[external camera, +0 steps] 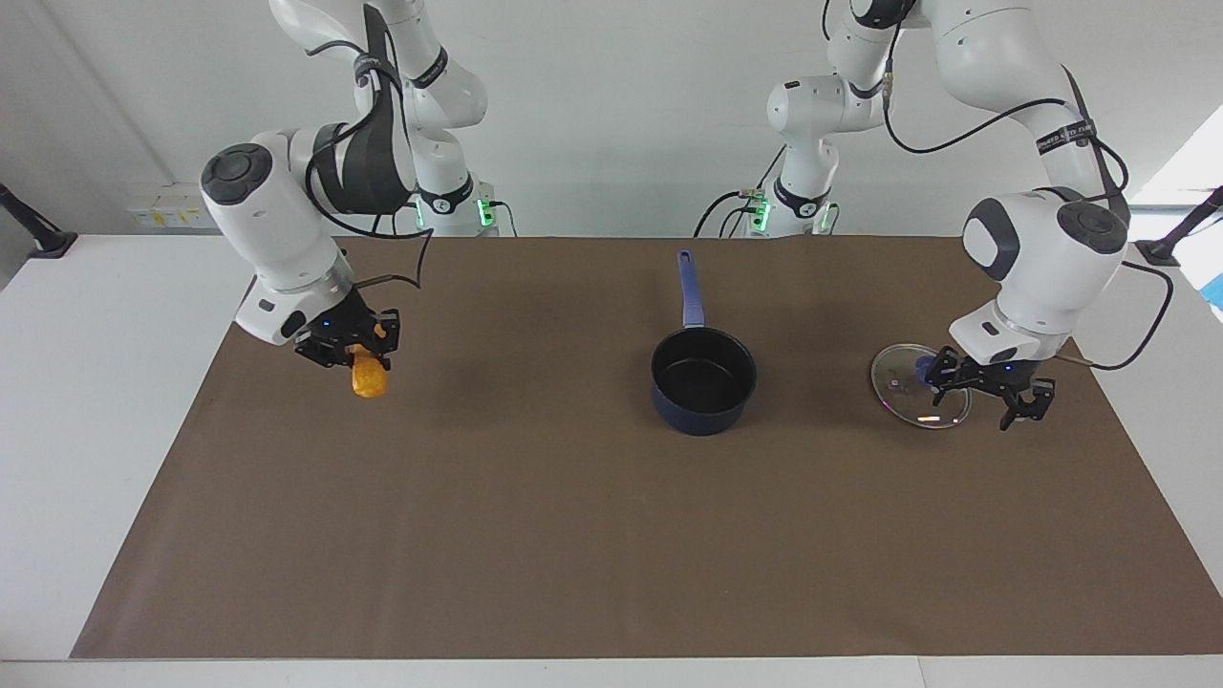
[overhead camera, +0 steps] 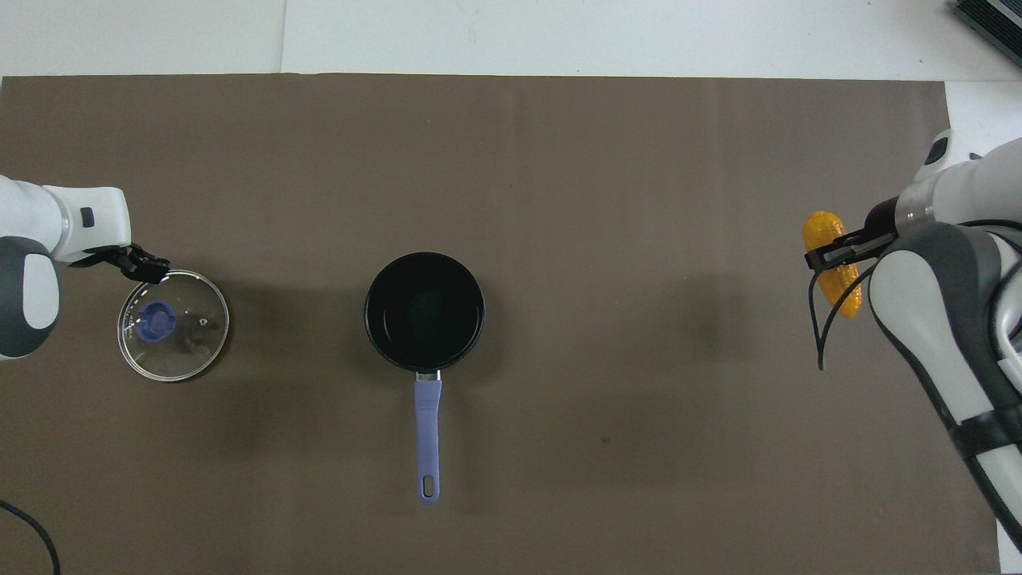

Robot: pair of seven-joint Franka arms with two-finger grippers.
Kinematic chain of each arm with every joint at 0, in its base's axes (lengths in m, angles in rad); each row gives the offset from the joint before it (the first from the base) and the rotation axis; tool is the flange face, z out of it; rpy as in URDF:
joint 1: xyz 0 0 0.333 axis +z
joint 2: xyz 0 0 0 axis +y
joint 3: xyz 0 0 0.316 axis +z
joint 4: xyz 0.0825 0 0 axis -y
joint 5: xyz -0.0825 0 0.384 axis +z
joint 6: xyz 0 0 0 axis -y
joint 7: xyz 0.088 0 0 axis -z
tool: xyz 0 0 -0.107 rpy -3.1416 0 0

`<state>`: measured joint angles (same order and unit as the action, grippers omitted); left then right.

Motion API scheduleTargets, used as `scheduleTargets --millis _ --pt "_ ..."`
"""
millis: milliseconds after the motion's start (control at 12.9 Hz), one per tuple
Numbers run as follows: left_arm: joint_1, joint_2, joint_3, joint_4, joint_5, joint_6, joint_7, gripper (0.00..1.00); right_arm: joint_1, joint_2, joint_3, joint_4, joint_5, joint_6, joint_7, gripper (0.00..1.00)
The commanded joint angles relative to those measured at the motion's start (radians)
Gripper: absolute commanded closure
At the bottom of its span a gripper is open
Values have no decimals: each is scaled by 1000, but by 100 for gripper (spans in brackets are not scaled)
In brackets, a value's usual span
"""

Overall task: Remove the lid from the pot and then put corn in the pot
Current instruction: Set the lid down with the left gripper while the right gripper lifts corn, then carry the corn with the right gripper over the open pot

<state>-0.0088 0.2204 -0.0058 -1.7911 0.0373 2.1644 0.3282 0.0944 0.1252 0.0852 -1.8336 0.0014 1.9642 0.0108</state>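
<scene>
The dark blue pot [external camera: 703, 380] [overhead camera: 424, 311] stands uncovered in the middle of the brown mat, its long handle [external camera: 690, 291] pointing toward the robots. The glass lid [external camera: 900, 390] [overhead camera: 177, 335] with its blue knob lies flat on the mat toward the left arm's end. My left gripper [external camera: 989, 394] [overhead camera: 145, 267] hangs open over the lid's rim, holding nothing. My right gripper [external camera: 348, 350] [overhead camera: 827, 257] is shut on the yellow-orange corn [external camera: 369, 381] [overhead camera: 820, 227], which hangs above the mat toward the right arm's end, well apart from the pot.
The brown mat [external camera: 573, 535] covers most of the white table [external camera: 86, 382]. A loose black cable [overhead camera: 822, 335] dangles from the right arm by the corn. Another cable [external camera: 1137, 325] loops off the left arm's wrist.
</scene>
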Motion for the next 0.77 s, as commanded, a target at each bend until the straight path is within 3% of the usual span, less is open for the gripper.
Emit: scheduleTargets --millis 0,155,386,695 --pt "-20 4 12 100 -13 -118 -142 0 91 -22 5 -7 -31 -19 179 100" --pt "-20 -1 10 165 -11 -211 -260 0 163 -19 7 -6 -31 -16 277 100" --pt "-5 -36 18 213 -31 -360 -276 0 279 0 7 2 -27 2 446 100" --pt "-5 -136 24 202 -45 -475 -333 0 386 121 7 172 -12 -2 606 100"
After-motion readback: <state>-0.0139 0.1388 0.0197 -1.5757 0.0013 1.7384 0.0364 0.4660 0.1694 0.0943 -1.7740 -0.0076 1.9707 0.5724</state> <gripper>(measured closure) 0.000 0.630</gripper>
